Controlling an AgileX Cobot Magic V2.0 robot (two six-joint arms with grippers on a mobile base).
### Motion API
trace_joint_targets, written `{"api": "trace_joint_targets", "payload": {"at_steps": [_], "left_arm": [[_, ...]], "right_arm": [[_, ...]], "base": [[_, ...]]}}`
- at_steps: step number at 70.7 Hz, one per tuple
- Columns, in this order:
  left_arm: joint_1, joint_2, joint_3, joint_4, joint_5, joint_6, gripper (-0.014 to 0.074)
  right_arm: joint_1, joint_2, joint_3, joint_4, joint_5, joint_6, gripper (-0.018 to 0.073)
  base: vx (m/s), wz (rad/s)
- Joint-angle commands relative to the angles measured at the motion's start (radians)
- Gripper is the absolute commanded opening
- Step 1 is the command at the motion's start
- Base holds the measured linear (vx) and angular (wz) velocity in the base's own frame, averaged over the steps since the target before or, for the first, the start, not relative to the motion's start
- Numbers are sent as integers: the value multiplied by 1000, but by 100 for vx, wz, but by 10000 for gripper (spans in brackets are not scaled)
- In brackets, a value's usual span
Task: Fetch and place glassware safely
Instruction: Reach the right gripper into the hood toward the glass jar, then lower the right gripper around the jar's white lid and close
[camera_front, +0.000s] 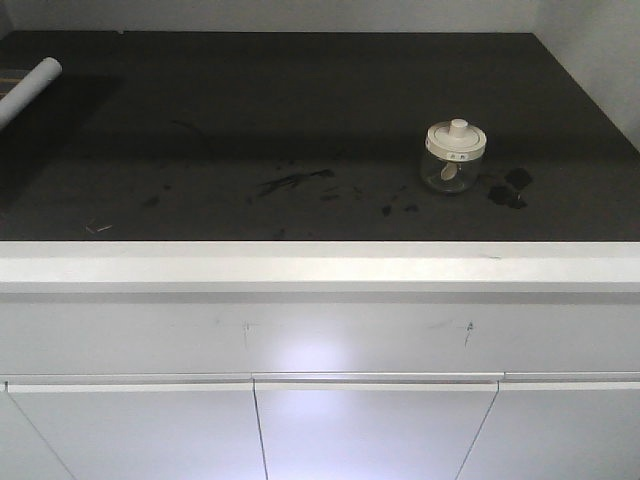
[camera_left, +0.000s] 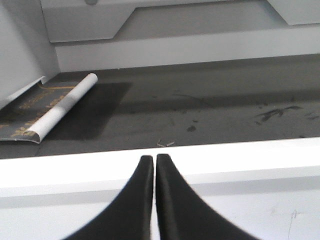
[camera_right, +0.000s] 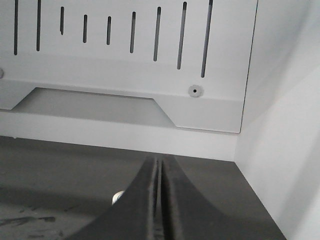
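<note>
I see the glass jar (camera_front: 455, 157) upright on the dark desk (camera_front: 300, 110), right of centre, standing free, with its cream lid (camera_front: 456, 139) and knob on. Dark smudges (camera_front: 510, 188) sit just right of it, and more smears (camera_front: 295, 181) mid-desk. The rolled paper sheet (camera_front: 28, 88) lies far left, well apart from the jar. My left fingers (camera_left: 142, 190) are pressed together and hold nothing, tips in front of the desk's white front edge (camera_left: 250, 160). My right fingers (camera_right: 145, 200) are together too, empty, pointing at the slotted white back panel (camera_right: 125, 60) beside the right wall (camera_right: 285, 125). White cabinet doors (camera_front: 370, 430) sit below the edge.
</note>
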Motion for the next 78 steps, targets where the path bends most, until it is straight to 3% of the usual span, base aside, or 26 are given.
{"api": "trace_joint_targets", "payload": {"at_steps": [1, 18, 37, 50, 57, 78], "left_arm": [[-5, -27, -27, -10, -61, -8, -7], [-5, -29, -27, -10, -61, -8, -7], [-5, -29, -27, -10, -61, -8, -7], [-5, -29, -27, -10, -61, -8, -7], [-5, -29, -27, -10, -61, -8, -7], [-5, -29, -27, -10, -61, -8, -7]], "right_arm": [[-5, 2, -25, -7, -53, 1, -1], [0, 3, -25, -6, -58, 1, -1], [188, 88, -28, -3, -89, -3, -1], [214, 231, -80, 75, -109, -2, 27], [214, 330, -152, 80, -107, -3, 97], [213, 694, -425, 81, -105, -6, 503]], "base": [[0, 0], [0, 0], [0, 0], [0, 0], [0, 0], [0, 0]]}}
